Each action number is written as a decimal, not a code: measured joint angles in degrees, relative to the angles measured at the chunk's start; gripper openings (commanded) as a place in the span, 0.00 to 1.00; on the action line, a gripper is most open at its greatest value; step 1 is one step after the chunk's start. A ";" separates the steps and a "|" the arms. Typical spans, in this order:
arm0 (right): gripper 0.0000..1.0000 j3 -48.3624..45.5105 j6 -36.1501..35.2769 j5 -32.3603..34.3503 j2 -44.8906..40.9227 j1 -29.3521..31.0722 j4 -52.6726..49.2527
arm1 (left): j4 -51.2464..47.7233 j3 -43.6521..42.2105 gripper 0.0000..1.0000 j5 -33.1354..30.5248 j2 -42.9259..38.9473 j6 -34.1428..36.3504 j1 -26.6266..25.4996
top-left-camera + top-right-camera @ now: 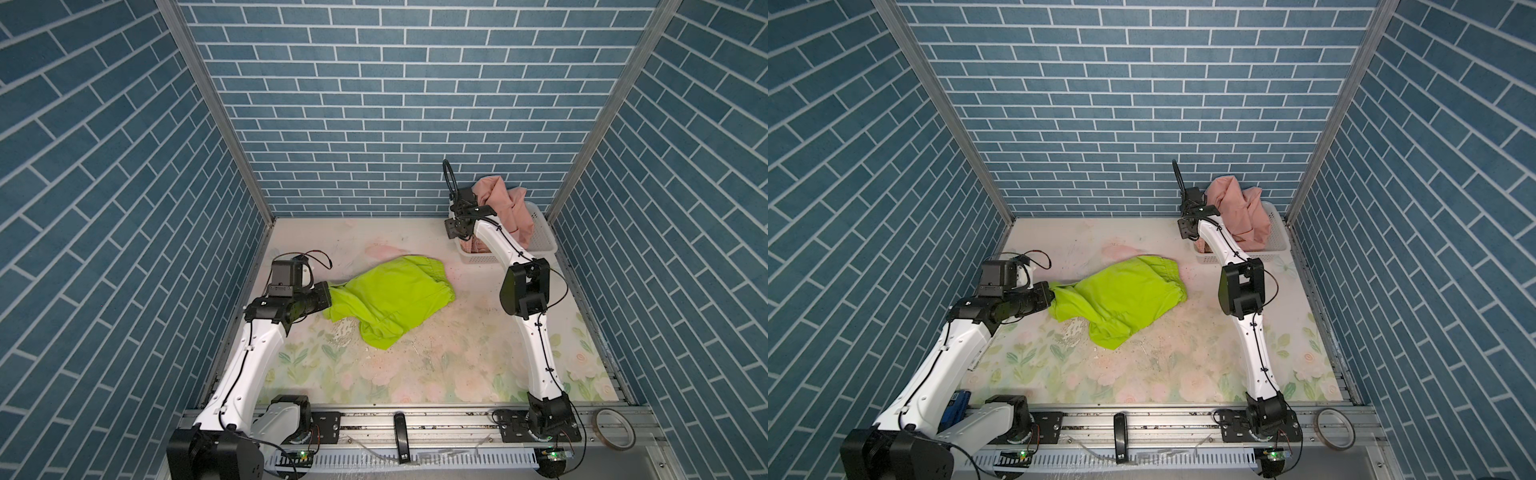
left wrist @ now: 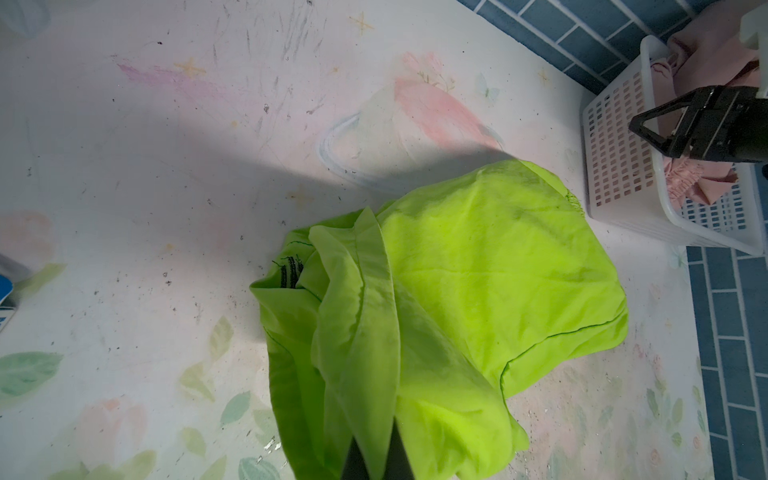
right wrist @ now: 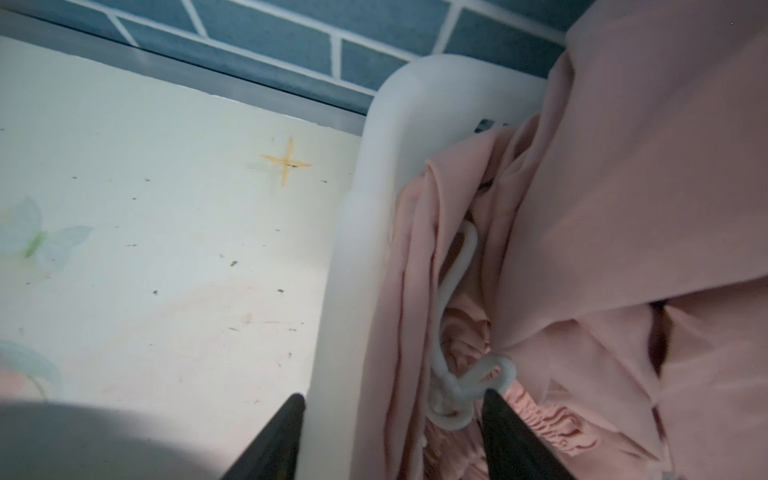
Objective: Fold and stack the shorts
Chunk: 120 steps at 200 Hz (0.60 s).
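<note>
The lime green shorts (image 1: 390,299) (image 1: 1121,299) lie crumpled in the middle of the floral mat. My left gripper (image 1: 328,297) (image 2: 378,457) is shut on a bunched fold at their left edge, and the cloth hides its fingertips. The salmon pink shorts (image 1: 509,208) (image 3: 602,208) are heaped in the white basket (image 1: 540,241) (image 3: 365,208) at the back right. My right gripper (image 3: 394,395) stands open over the basket's left rim, one finger outside the rim and one against the pink waistband and its white drawstring (image 3: 457,270). It holds nothing.
Blue brick-pattern walls close in the mat at the back and on both sides. A tape roll (image 1: 615,428) and a black handle-like piece (image 1: 401,440) lie on the metal rail in front. The right arm's elbow (image 1: 523,291) hangs over the mat's right part.
</note>
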 measured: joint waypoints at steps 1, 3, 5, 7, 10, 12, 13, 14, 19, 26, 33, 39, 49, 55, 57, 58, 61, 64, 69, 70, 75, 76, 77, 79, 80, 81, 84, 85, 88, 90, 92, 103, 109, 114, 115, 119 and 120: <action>0.67 0.00 -0.02 -0.13 0.00 -0.13 0.00 | 0.00 0.02 0.00 0.02 0.00 0.04 0.00; 0.67 0.00 -0.04 -0.24 0.00 -0.26 0.00 | -0.07 0.09 0.00 0.04 0.00 0.15 -0.04; 0.67 0.00 -0.04 -0.37 0.00 -0.33 0.00 | -0.07 0.11 0.00 0.09 0.00 0.17 -0.09; 0.67 0.00 -0.04 -0.48 0.00 -0.42 0.00 | -0.13 0.20 0.00 0.13 0.00 0.24 -0.11; 0.67 -0.02 -0.07 -0.68 -0.02 -0.48 0.02 | -0.15 0.28 0.00 0.20 0.00 0.37 -0.15; 0.67 -0.04 -0.09 -0.98 -0.02 -0.59 0.04 | -0.22 0.39 0.00 0.24 0.00 0.48 -0.22; 0.67 -0.04 -0.09 -1.05 -0.02 -0.61 0.04 | -0.24 0.44 0.00 0.26 0.00 0.52 -0.24; 0.67 -0.09 -0.09 -1.25 -0.07 -0.70 0.07 | -0.26 0.46 0.00 0.31 0.00 0.57 -0.26; 0.67 -0.52 -0.11 -1.86 -0.26 -0.94 0.35 | -0.35 0.76 0.00 0.48 -0.02 0.87 -0.50; 0.67 -1.88 -0.13 -2.99 -1.03 -1.22 0.92 | -0.50 1.36 0.00 0.83 -0.04 1.44 -1.01; 0.68 -4.02 -0.24 -4.02 -2.36 -1.29 1.49 | -0.70 2.10 0.00 1.05 -0.07 1.95 -1.62; 0.68 -6.29 -0.33 -4.96 -3.89 -1.22 2.01 | -0.92 2.89 0.00 1.25 -0.11 2.34 -2.21; 0.69 -11.87 -0.70 -6.67 -7.98 -0.66 2.86 | -1.33 4.52 0.00 1.64 -0.24 3.04 -3.32; 0.69 -15.30 -0.87 -7.63 -10.88 -0.13 3.43 | -1.46 5.31 0.00 1.70 -0.35 3.28 -3.78; 0.69 -16.52 -1.01 -7.96 -11.96 0.11 3.78 | -1.55 5.73 0.00 1.77 -0.37 3.39 -3.96; 0.69 -17.00 -1.05 -8.07 -12.33 0.17 3.96 | -1.64 6.01 0.00 1.79 -0.42 3.48 -4.11; 0.69 -18.64 -1.25 -8.44 -13.77 0.48 4.22 | -1.68 6.51 0.00 1.86 -0.48 3.61 -4.33; 0.70 -20.68 -1.38 -8.92 -15.87 1.01 4.61 | -1.86 7.13 0.00 1.86 -0.52 3.72 -4.52; 0.70 -24.17 -1.66 -9.64 -19.23 1.88 5.40 | -1.92 8.00 0.00 1.88 -0.63 3.93 -4.74; 0.70 -24.70 -1.75 -9.73 -19.80 2.03 5.51 | -1.99 8.17 0.00 1.88 -0.66 3.98 -4.79; 0.71 -28.76 -2.10 -10.54 -23.76 3.19 6.80 | -2.19 9.14 0.00 1.84 -0.79 4.22 -4.98; 0.71 -29.75 -2.21 -10.64 -24.87 3.56 7.04 | -2.19 9.14 0.00 1.84 -0.79 4.22 -4.98; 0.71 -30.40 -2.32 -10.75 -25.55 3.76 7.32 | -2.29 9.33 0.00 1.84 -0.79 4.31 -5.01; 0.71 -31.61 -2.47 -10.99 -26.64 4.11 7.61 | -2.45 9.75 0.00 1.79 -0.87 4.39 -5.03; 0.71 -32.65 -2.73 -11.23 -27.78 4.48 7.87 | -2.49 9.90 0.00 1.79 -0.90 4.42 -5.05; 0.71 -32.65 -2.73 -11.23 -27.78 4.48 7.87 | -2.60 10.12 0.00 1.77 -0.90 4.50 -5.05; 0.71 -35.12 -2.99 -11.47 -30.56 5.62 8.33 | -2.82 10.56 0.00 1.64 -0.92 4.66 -5.09; 0.71 -35.74 -3.04 -11.56 -31.19 5.86 8.59 | -2.86 10.67 0.00 1.62 -0.94 4.68 -5.11; 0.71 -38.51 -3.41 -11.98 -34.16 7.06 9.38 | -3.10 11.28 0.00 1.51 -0.98 4.81 -5.16; 0.71 -39.71 -3.48 -12.15 -35.60 7.78 9.64 | -3.26 11.61 0.00 1.38 -0.98 4.96 -5.18; 0.71 -41.66 -3.58 -12.41 -37.73 8.81 10.27 | -3.37 11.82 0.00 1.33 -1.01 5.03 -5.18; 0.71 -48.63 -3.87 -13.73 -45.48 12.90 12.35 | -4.22 13.18 0.00 0.72 -1.03 5.64 -5.20; 0.71 -52.94 -3.87 -14.60 -49.75 16.06 14.05 | -4.76 13.79 0.00 0.17 -0.98 5.99 -5.20; 0.72 -56.41 -3.78 -14.99 -52.57 18.49 15.74 | -5.25 14.32 0.00 -0.35 -0.87 6.23 -5.22; 0.72 -56.89 -3.78 -15.13 -53.13 18.95 15.89 | -5.35 14.43 0.00 -0.39 -0.85 6.27 -5.22; 0.72 -59.43 -3.72 -15.34 -55.17 20.72 16.94 | -5.62 14.78 0.00 -0.63 -0.66 6.47 -5.22; 0.72 -59.91 -3.72 -15.32 -55.52 21.20 17.22 | -5.68 14.84 0.00 -0.66 -0.61 6.49 -5.22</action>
